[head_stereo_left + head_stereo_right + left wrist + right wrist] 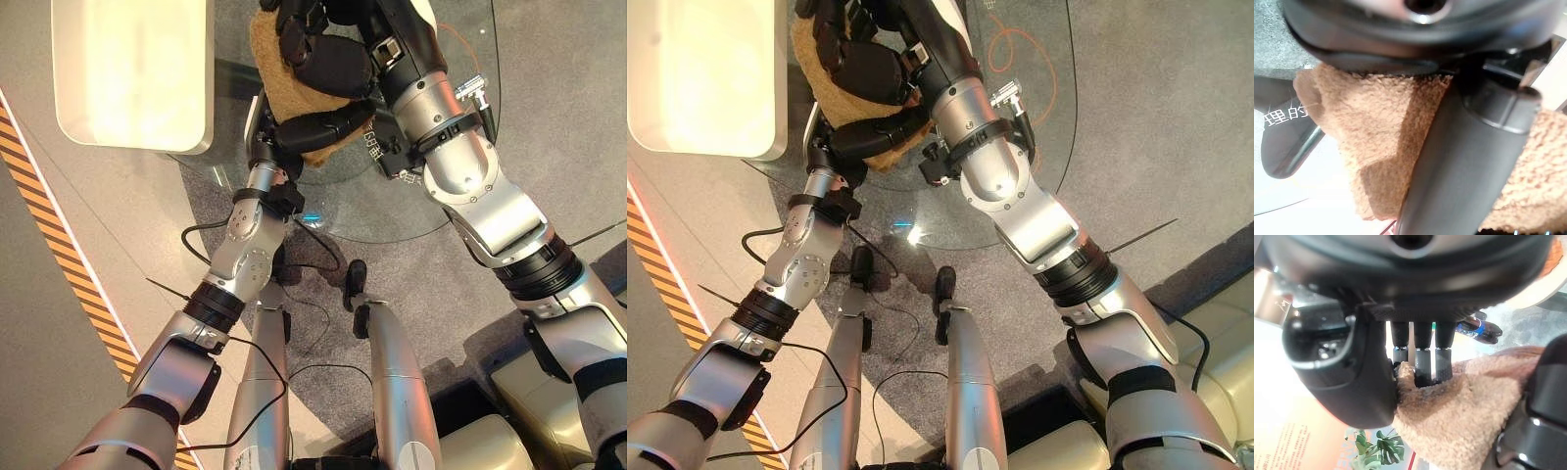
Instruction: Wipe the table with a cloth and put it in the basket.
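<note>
A brown fluffy cloth [266,61] is bunched over the round glass table [392,213], between my two hands. My right hand [331,65] sits on top of the cloth. In the right wrist view its fingers [1423,358] dig into a fold of the cloth [1464,404] with the thumb beside them. My left hand [318,123] reaches in from below and lies across the cloth's near edge. In the left wrist view its thumb [1464,161] is curled over the cloth [1376,147]. A white rounded basket [137,69] stands to the left of the table.
The glass table's near rim [921,233] lies just beyond my left wrist, with grey carpet under it. An orange cord [1019,49] loops on the floor behind the glass. Yellow-black striped tape [49,215] runs along the floor on the left.
</note>
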